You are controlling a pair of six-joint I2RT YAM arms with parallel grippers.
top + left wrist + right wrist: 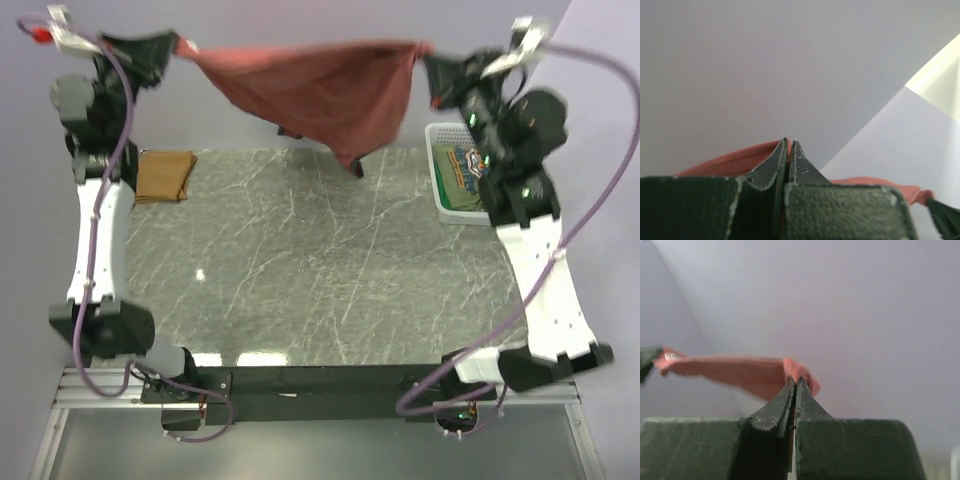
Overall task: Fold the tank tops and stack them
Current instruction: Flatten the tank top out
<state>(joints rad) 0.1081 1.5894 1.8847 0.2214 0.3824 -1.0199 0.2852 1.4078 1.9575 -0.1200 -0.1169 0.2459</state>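
The rust-red tank top (pixel 310 90) hangs stretched in the air above the far edge of the table, sagging to a point at its lower middle. My left gripper (pixel 180 44) is shut on its left corner and my right gripper (pixel 425 48) is shut on its right corner. In the left wrist view the jaws (pixel 789 142) pinch red cloth (pixel 725 162). In the right wrist view the jaws (pixel 794 382) pinch a red bunch (pixel 800 371). The tan-brown tank top (pixel 165 175) lies folded at the table's far left.
A white mesh basket (pixel 440 165) with a printed garment inside stands at the far right, partly behind the right arm. The dark marbled table (pixel 300 270) lies below the hanging cloth. Purple cables run along both arms.
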